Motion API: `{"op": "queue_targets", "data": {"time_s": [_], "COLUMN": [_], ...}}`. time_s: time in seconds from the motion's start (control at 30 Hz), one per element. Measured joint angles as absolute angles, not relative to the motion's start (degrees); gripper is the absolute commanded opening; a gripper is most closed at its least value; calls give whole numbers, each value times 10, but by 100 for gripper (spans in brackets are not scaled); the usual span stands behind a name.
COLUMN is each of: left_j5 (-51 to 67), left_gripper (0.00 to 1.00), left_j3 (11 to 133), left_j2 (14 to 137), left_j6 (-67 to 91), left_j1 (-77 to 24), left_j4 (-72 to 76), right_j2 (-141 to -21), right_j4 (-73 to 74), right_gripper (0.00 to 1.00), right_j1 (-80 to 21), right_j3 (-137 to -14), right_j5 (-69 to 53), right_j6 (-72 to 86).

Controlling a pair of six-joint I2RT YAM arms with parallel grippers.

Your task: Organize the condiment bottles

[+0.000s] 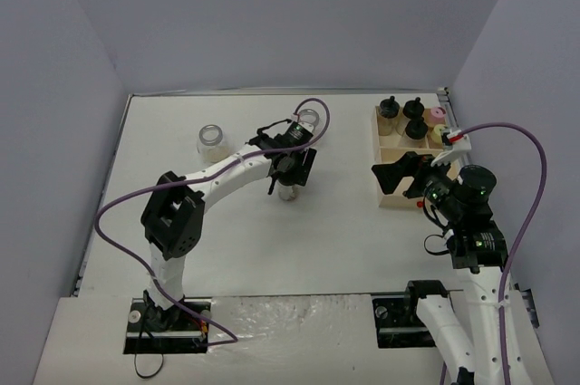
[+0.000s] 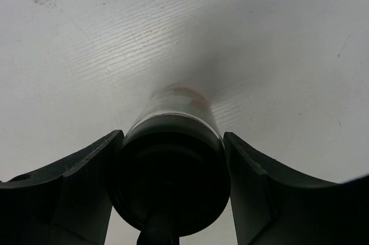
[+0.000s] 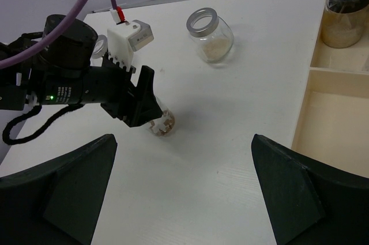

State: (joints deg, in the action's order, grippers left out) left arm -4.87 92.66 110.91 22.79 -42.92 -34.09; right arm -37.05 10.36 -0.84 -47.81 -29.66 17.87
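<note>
My left gripper (image 1: 288,170) is shut on a black-capped condiment bottle (image 2: 176,109) over the middle of the table, its fingers (image 2: 86,181) pressed against the cap from both sides. The bottle's clear lower end (image 3: 163,124) holds tan bits and sits at or just above the tabletop. Two wider silver-rimmed jars stand behind, one (image 1: 211,142) to the left and one (image 3: 210,34) just past the left gripper. Black-capped bottles (image 1: 413,119), a pink-capped one (image 1: 437,115) and a yellow-capped one (image 1: 441,132) fill the tray's far compartments. My right gripper (image 3: 183,141) is open and holds nothing.
The pale wooden tray (image 1: 395,197) lies at the right, and my right gripper (image 1: 403,177) hovers over its near compartment (image 3: 331,124). The left arm's purple cable (image 1: 118,208) loops over the left side of the table. Grey walls close in the table.
</note>
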Motion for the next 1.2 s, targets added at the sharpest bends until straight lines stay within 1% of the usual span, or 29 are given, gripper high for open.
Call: {"op": "queue_targets", "data": {"time_s": [0.1, 0.17, 0.3, 0.33, 0.4, 0.5, 0.63, 0.73, 0.93, 1.2], "left_j5": [-57, -61, -65, -66, -68, -72, -74, -74, -73, -99], "left_gripper": [18, 28, 52, 53, 68, 80, 91, 97, 97, 97], "left_j3": [927, 927, 925, 924, 917, 908, 901, 901, 899, 874], "left_j2": [1121, 1123, 1124, 1124, 1124, 1119, 1107, 1094, 1036, 829], "left_j6": [228, 228, 228, 228, 228, 230, 230, 231, 231, 219], "left_j1": [-434, -437, -439, -439, -440, -441, -441, -441, -441, -437], "left_j4": [-340, -338, -327, -323, -318, -313, -310, -309, -313, -328], "right_j2": [-369, -369, -369, -369, -369, -370, -371, -374, -389, -448], "right_j4": [110, 113, 114, 114, 114, 115, 115, 115, 116, 121], "right_gripper": [100, 100, 100, 100, 100, 100, 100, 100, 100, 100], "right_j1": [-8, -8, -8, -8, -8, -8, -8, -8, -8, -12], "right_j3": [-474, -473, -472, -472, -471, -470, -470, -470, -470, -512], "right_j5": [-296, -296, -296, -296, -296, -297, -299, -302, -311, -333], "right_j6": [177, 177, 177, 177, 177, 177, 177, 177, 175, 166]}}
